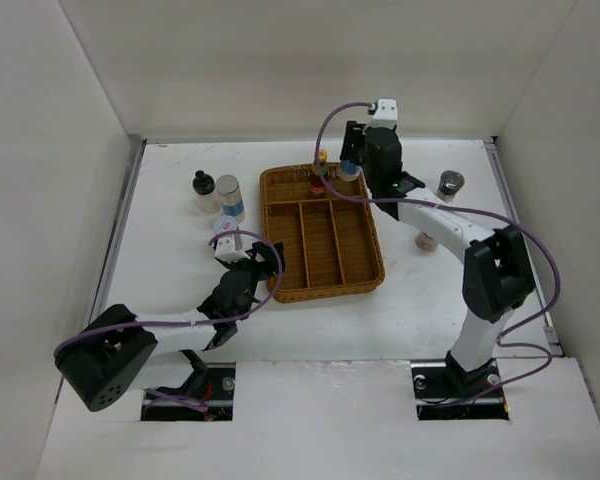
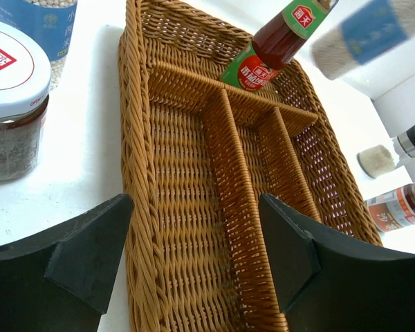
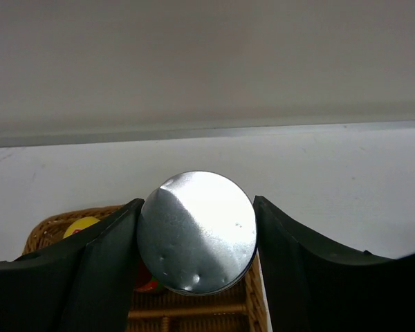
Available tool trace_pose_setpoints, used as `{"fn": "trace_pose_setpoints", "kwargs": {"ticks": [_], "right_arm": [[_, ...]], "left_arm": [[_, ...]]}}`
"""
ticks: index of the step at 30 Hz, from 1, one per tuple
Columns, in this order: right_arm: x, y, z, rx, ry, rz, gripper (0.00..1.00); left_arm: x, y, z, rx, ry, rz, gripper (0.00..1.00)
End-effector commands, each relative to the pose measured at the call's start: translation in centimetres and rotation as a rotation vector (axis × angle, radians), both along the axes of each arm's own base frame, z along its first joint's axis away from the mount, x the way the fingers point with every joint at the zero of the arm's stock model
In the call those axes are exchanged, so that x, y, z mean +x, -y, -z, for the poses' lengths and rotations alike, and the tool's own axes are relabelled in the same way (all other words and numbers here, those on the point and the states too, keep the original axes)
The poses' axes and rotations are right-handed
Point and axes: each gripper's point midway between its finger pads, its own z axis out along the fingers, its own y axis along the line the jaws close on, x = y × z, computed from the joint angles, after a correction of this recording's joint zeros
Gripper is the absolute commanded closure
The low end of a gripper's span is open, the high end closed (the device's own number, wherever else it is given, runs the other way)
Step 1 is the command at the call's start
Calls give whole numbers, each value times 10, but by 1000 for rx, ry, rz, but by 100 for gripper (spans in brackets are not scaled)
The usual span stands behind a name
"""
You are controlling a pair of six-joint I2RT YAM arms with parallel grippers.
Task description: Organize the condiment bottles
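My right gripper point(image 1: 352, 163) is shut on a silver-lidded shaker point(image 3: 197, 232), both fingers against its lid, over the far right corner of the wicker tray point(image 1: 365, 265). The shaker's blue label point(image 2: 363, 31) shows blurred in the left wrist view. A yellow-capped brown sauce bottle point(image 1: 320, 173) stands in the tray's far compartment beside it. My left gripper point(image 1: 263, 262) is open above the tray's near left rim point(image 2: 135, 228), holding nothing. Left of the tray stand a white-lidded jar point(image 1: 225, 230), a blue-labelled shaker point(image 1: 229, 197) and a black-capped jar point(image 1: 203, 189).
Right of the tray a dark-lidded jar point(image 1: 450, 185) stands upright and a small bottle point(image 1: 425, 240) stands under the right arm. The tray's three long compartments point(image 2: 187, 180) hold nothing. White walls close in the table on three sides.
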Motion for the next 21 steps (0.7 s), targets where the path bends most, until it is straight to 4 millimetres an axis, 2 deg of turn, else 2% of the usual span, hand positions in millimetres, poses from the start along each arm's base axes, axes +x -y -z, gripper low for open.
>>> {"fn": "trace_pose_setpoints", "kwargs": {"ticks": [1,6,9,13,17,21], "right_arm": [[16,-20,-32,56,110,-18,54],[25,-36,0,44,61,-31,54],[27,-37,23,27,27,-24,53],[26,-35,42,14,1,-16,51],[24,-34,55,6,-19,-17,37],[20,-32,53,24,-20,-14,28]], "left_arm": [[1,1,-17,-56,45,-1,27],[0,1,-19,-59,49,2,27],[0,1,-17,-56,45,3,27],[2,1,-17,-54,43,2,27],[2,1,-18,-57,46,2,27],[2,0,-18,-57,46,0,27]]}}
